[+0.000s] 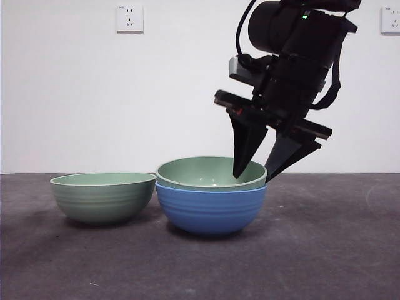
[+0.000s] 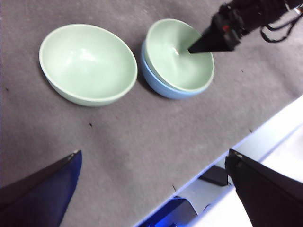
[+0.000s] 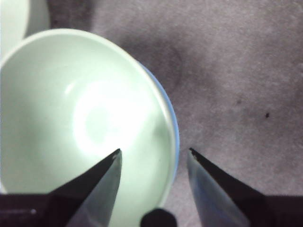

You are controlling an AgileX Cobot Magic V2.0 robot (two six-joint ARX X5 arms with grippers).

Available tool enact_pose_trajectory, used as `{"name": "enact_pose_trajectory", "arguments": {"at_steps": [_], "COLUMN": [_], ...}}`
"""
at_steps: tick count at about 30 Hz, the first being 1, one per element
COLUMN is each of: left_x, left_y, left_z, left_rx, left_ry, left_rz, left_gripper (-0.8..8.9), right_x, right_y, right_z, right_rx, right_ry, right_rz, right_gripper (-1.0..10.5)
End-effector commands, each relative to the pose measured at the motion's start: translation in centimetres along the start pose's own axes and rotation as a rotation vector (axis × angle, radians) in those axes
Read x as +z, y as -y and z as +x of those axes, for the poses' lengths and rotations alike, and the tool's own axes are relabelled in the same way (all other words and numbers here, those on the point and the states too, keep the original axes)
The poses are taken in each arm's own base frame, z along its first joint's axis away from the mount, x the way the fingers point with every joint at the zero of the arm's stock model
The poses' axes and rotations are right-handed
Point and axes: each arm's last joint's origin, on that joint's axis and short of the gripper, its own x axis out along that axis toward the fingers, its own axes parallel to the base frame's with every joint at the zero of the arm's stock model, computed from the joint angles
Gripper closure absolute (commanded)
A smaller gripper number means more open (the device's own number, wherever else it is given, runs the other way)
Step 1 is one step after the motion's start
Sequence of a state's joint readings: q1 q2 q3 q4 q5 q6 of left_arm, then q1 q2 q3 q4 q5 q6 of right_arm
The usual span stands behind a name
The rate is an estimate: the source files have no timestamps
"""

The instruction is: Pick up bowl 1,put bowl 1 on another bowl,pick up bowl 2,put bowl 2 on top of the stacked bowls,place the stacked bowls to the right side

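A pale green bowl [image 1: 209, 170] [image 2: 177, 56] [image 3: 71, 118] sits nested in the blue bowl [image 1: 211, 209] [image 2: 156, 78] [image 3: 174, 127] at the table's middle. The second green bowl [image 1: 103, 197] [image 2: 87, 61] [image 3: 14, 19] stands alone just left of them, nearly touching. My right gripper [image 1: 252, 178] [image 3: 154, 151] is open and straddles the nested bowl's right rim, one jaw inside the bowl and one outside. High above the table, my left gripper [image 2: 154, 152] hangs wide open with nothing in it.
The dark grey table [image 1: 325, 250] stretches to the right of the bowls. Its front edge [image 2: 227, 153] shows in the left wrist view. Two wall sockets [image 1: 130, 18] [image 1: 390, 20] are on the white wall behind.
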State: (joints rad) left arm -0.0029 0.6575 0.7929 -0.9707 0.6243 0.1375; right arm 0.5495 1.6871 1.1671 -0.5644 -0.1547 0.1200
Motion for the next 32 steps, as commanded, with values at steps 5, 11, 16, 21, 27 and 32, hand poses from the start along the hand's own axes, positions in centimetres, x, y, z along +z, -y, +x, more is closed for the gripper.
{"name": "enact_pose_trajectory", "arguments": {"at_steps": [5,11,16,21,27,32], "left_x": [2.1,4.0,6.0,8.1,9.8,9.3], "left_y": [-2.0,-4.0,-5.4,-6.6,-8.2,-8.8], "left_z": [2.5,6.3,10.1,13.6,17.9,20.3], "left_rx": [0.038,0.12,0.219,0.298,0.327,0.352], "left_ry": [-0.004,-0.026,-0.07,-0.162,-0.262,-0.337], "left_rz": [-0.055,-0.094,-0.112,-0.111,-0.124,-0.13], "left_gripper": [1.77,1.87,1.87,1.87,1.89,4.56], "right_x": [-0.2,-2.0,-4.2,-6.4,-8.5,-9.3], "right_y": [-1.0,-1.6,-2.1,-2.2,-2.3,-2.3], "right_z": [-5.6,-12.0,-16.6,-19.5,-21.6,-22.6], "right_rx": [0.011,0.019,0.029,0.007,0.009,-0.01], "right_ry": [0.116,0.222,0.304,0.339,0.36,0.393], "right_rz": [-0.015,-0.031,-0.044,-0.045,-0.047,-0.046], "right_gripper": [7.1,7.1,7.1,7.1,7.2,7.2]}}
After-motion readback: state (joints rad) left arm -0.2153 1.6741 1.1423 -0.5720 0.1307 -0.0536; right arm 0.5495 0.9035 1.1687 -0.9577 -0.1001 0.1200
